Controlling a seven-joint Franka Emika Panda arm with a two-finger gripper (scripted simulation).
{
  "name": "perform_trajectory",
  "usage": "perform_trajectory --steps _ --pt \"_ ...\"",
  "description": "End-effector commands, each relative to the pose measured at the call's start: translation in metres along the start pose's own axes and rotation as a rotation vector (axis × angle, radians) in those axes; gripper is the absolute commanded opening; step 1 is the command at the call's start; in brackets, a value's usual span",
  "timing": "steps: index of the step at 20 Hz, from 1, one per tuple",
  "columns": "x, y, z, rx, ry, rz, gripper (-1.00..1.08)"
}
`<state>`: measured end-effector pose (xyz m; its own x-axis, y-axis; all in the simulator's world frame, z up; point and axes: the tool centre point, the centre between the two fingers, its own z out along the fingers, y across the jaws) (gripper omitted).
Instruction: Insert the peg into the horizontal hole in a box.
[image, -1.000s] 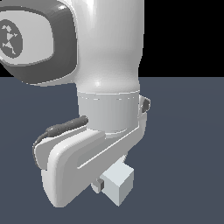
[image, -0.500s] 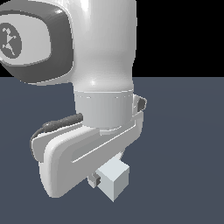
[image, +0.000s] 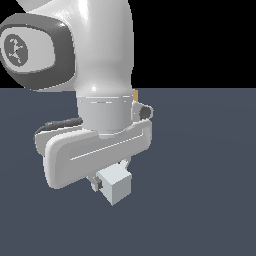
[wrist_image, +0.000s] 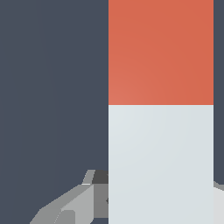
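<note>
In the wrist view the peg (wrist_image: 161, 109) fills much of the frame. Its far part is red-orange and its near part is pale grey-white. My gripper (wrist_image: 161, 205) has a grey finger (wrist_image: 74, 205) against one side of the pale part and another at the frame's edge (wrist_image: 218, 203) against the other side, so it is shut on the peg. In the exterior view a finger and the peg's pale end show below my hand. A small tan sliver of the box (image: 135, 95) shows beside the wrist. The hole is hidden.
The dark blue-grey floor (image: 200, 175) spreads around the arm. The white arm's links (image: 75, 45) fill the upper part of the exterior view's left. The small camera block (image: 116, 187) sits above the hand.
The hand has moved up and toward the exterior view's left. The tan sliver of the box has come into sight beside the wrist.
</note>
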<state>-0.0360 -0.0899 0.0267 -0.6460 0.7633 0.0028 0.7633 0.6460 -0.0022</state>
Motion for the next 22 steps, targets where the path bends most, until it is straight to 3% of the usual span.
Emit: perform_trajectory --steps 1,22 --pt "0.015 0.004 -0.003 -0.002 -0.002 0.042 -1.0" --pt "0.133 0.062 -0.018 -0.003 -0.002 0.398 -1.0"
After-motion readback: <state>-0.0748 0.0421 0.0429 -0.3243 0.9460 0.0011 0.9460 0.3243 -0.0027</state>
